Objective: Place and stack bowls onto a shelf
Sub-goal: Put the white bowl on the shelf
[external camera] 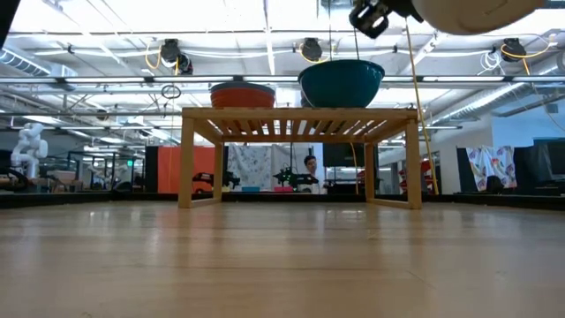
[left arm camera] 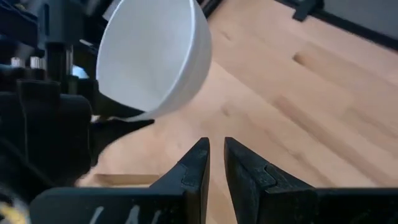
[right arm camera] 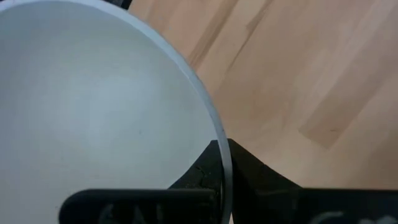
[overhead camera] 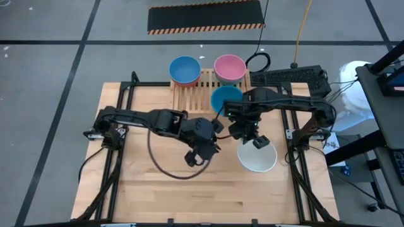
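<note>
The light-wood shelf (overhead camera: 197,93) stands at the table's far edge. On it I see a light blue bowl (overhead camera: 185,69), a pink bowl (overhead camera: 229,68) and a teal bowl (overhead camera: 225,98). In the low view a red bowl (external camera: 243,95) and the teal bowl (external camera: 342,82) rest on the slats (external camera: 300,113). No dark green bowl shows. My right gripper (overhead camera: 255,140) is shut on the white bowl (overhead camera: 257,157), near-right of the shelf. My left gripper (overhead camera: 201,151) hovers left of it, fingers slightly open and holding nothing. My right gripper pinches the white bowl's rim (right arm camera: 219,146), one finger inside the bowl and one outside. The fingers come from above at the rim's far side (overhead camera: 254,145). The bowl is lifted clear of the table, high in the low view (external camera: 477,9), and tilted (left arm camera: 149,62).
A dark cable loop (overhead camera: 165,165) hangs from the left arm above the tabletop. Black equipment (overhead camera: 290,79) and cords sit beside the shelf's right end. A white object (overhead camera: 356,88) stands off the table's right edge. Bare wood (overhead camera: 208,195) lies toward the near edge.
</note>
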You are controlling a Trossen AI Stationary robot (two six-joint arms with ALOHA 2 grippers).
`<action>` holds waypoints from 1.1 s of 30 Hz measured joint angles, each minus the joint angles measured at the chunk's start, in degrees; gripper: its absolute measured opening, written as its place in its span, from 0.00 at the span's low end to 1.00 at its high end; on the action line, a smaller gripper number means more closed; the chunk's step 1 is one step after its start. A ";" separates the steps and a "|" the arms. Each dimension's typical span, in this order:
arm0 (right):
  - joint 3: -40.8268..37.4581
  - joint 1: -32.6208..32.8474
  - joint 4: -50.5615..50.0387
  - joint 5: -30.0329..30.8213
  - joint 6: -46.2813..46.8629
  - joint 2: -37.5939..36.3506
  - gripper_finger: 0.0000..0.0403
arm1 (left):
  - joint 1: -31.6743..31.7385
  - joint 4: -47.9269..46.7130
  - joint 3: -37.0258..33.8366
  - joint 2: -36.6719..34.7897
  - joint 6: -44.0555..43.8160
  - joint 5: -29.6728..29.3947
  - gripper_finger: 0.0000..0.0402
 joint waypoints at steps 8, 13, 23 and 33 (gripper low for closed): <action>-2.71 -0.50 0.87 -1.20 -3.15 1.52 0.00 | -0.06 1.76 0.04 1.29 -3.17 0.98 0.14; -2.82 -0.50 4.49 6.55 2.42 1.20 0.00 | -0.24 1.54 0.04 1.26 -10.42 -0.28 0.14; -3.76 -0.85 9.73 15.16 21.74 1.11 0.00 | -3.57 0.50 0.04 1.00 -22.29 -5.68 0.14; -4.71 -0.74 15.10 15.21 24.89 1.13 0.00 | -4.14 -5.85 0.04 0.98 -21.04 -6.52 0.14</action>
